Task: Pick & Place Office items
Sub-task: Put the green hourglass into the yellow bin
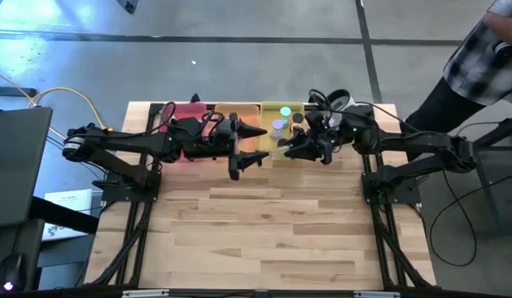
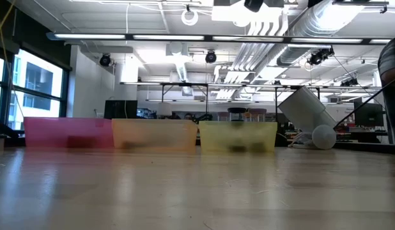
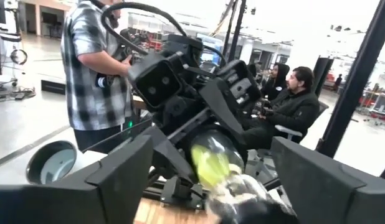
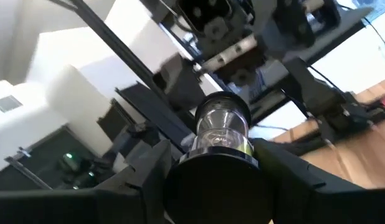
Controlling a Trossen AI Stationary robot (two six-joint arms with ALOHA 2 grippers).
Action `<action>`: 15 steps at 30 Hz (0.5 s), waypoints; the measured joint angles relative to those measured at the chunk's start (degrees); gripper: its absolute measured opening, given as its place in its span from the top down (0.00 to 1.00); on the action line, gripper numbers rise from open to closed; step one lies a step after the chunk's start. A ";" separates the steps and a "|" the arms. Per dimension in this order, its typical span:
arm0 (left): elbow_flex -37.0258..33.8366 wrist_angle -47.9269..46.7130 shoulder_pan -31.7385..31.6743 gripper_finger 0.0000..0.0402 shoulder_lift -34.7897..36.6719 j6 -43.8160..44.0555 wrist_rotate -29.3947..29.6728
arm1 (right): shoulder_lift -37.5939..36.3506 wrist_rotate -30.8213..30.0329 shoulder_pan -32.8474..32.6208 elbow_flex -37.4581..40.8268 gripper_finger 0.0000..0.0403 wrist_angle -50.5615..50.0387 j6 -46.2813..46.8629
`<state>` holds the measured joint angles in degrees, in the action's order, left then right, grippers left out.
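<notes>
Partly hidden — yellow tray contents.

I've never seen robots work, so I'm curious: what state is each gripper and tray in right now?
Left gripper: open, empty.
Right gripper: shut on clear cylinder.
Pink tray: upright.
Orange tray: upright.
Yellow tray: upright, small pieces inside.

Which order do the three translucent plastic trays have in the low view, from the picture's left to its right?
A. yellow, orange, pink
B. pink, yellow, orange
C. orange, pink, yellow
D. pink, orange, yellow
D: in the low view the translucent pink tray stands at the left, the translucent orange tray in the middle and the translucent yellow tray at the right.
</notes>
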<state>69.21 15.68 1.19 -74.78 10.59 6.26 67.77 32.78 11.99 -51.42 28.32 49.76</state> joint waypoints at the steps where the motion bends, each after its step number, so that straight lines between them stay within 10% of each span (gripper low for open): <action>1: 0.00 -0.03 -0.02 0.19 0.00 0.00 0.03 | -0.30 -0.11 -0.04 0.00 0.52 -1.18 -0.63; 15: 0.09 -5.51 -3.47 0.11 2.72 14.21 -10.48 | -8.57 -3.89 0.04 0.02 0.52 -25.35 -14.65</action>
<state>69.30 10.17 -2.28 -72.06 24.80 -4.22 59.20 28.90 12.03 -51.40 2.97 35.11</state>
